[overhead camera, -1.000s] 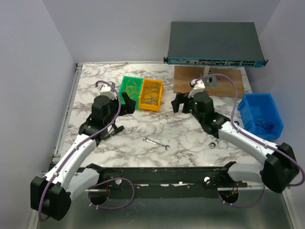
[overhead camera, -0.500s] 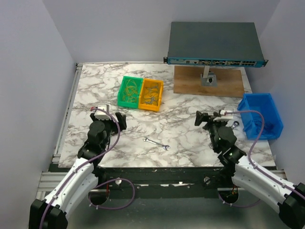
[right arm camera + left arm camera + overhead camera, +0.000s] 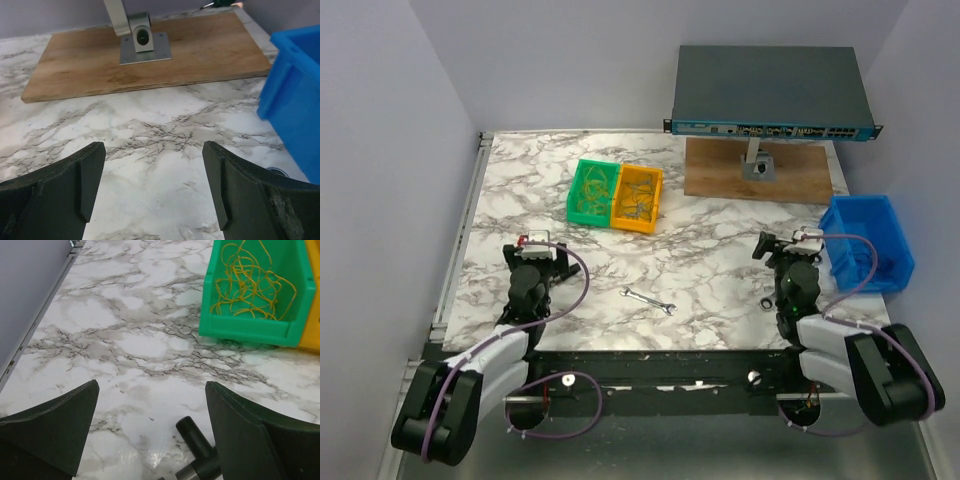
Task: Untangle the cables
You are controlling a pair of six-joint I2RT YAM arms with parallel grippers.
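Observation:
Thin yellow cables [image 3: 252,282] lie in a loose tangle inside the green bin [image 3: 578,196]. More thin cables [image 3: 638,200] lie in the orange bin [image 3: 654,203] beside it. My left gripper [image 3: 534,254] is over the left of the table, well short of the bins. It is open, and a black tool shows partly between its jaws [image 3: 151,390]. My right gripper [image 3: 790,243] sits low at the right, just left of the blue bin [image 3: 868,243]. It is also open and holds nothing [image 3: 153,147]. I cannot make out what lies in the blue bin.
A small silver wrench [image 3: 648,300] lies on the marble between the arms. A small ring [image 3: 767,300] lies near the right arm. At the back right a grey network switch [image 3: 770,95] stands on a bracket [image 3: 140,37] fixed to a wooden board [image 3: 200,55].
Both arms have moved lower over the table, the right one toward the blue bin. Both grippers stayed open and empty.

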